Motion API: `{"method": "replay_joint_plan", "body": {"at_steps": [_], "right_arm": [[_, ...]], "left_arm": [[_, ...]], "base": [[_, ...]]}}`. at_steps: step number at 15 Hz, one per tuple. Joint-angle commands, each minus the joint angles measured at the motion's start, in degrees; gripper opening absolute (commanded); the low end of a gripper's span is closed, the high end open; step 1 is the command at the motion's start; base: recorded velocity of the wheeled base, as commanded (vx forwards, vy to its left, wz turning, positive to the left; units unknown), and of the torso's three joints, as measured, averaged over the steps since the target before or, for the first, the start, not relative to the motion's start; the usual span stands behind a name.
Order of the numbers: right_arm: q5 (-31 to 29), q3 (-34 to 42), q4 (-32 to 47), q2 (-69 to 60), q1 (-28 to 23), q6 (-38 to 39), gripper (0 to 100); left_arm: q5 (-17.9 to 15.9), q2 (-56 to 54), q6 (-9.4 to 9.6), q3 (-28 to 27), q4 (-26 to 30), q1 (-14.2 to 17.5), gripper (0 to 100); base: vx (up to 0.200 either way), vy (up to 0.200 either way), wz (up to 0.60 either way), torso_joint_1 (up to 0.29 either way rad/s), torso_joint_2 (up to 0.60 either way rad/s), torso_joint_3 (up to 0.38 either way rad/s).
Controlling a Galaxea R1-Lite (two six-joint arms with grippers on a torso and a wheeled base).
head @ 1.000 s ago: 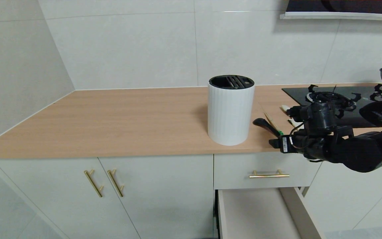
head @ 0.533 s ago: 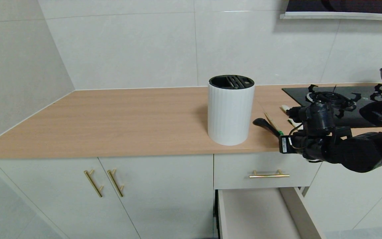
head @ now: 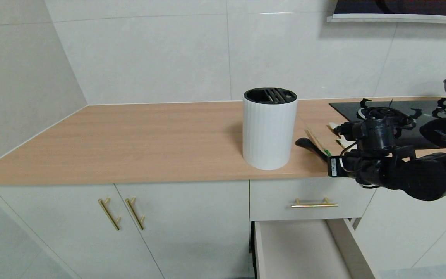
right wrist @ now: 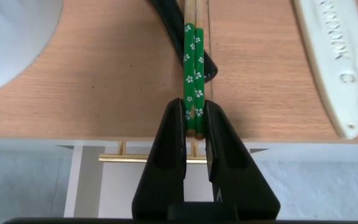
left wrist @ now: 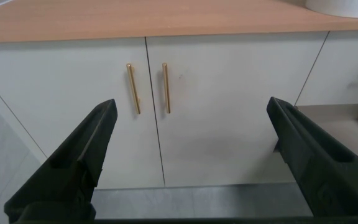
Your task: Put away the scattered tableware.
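Green at the near end, sprinkled with small white flowers, and bare pale wood beyond, the chopsticks [right wrist: 193,68] are a slim pair lying side by side. The right gripper [right wrist: 194,115] pinches them by that green end at the front edge of the wooden counter [head: 149,143], its two black fingers pressed against either side of the pair. Straight ahead of the fingertips the sticks run out over the counter, crossing a black-handled utensil [right wrist: 165,15] that lies under them. Further ahead of the hand and to its left stands the white ribbed holder [head: 269,131]; off to its right lies a white utensil [right wrist: 331,68]. Below the hand, an open drawer [head: 300,248] juts from the cabinet front

Against the frame a second ago, the right gripper has closed on the chopsticks and has hardly moved from its place; the holder has stayed put

The left gripper [left wrist: 190,109] hangs with its fingers spread wide, facing the cabinet doors [left wrist: 154,124]
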Motion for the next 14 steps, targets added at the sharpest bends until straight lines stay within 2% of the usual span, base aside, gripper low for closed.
{"method": "replay_joint_plan", "body": {"at_steps": [1,3,8,11,14], "right_arm": [[0.1,1.1,0.6,-4.4,0.1,-0.1,0],[0.1,1.9,2.8,-7.8,0.2,-0.1,0],[3.8,1.2,20.4,-22.5,1.0,-0.3,0],[6.7,-1.7,34.3,-30.7,3.1,-0.4,0],[13.6,-6.0,49.3,-36.9,5.2,-0.9,0]], "left_arm": [[0.0,0.1,-0.01,0.0,0.0,0.0,100],[0.0,0.1,-0.01,0.0,0.0,0.0,100],[0.0,0.0,-0.01,0.0,0.0,0.0,100],[0.0,0.1,-0.01,0.0,0.0,0.0,100],[0.0,0.1,-0.01,0.0,0.0,0.0,100]], "base": [[0.000,0.000,0.00,0.000,0.00,0.000],[0.000,0.000,0.00,0.000,0.00,0.000],[0.000,0.000,0.00,0.000,0.00,0.000],[0.000,0.000,0.00,0.000,0.00,0.000],[0.000,0.000,0.00,0.000,0.00,0.000]]}}
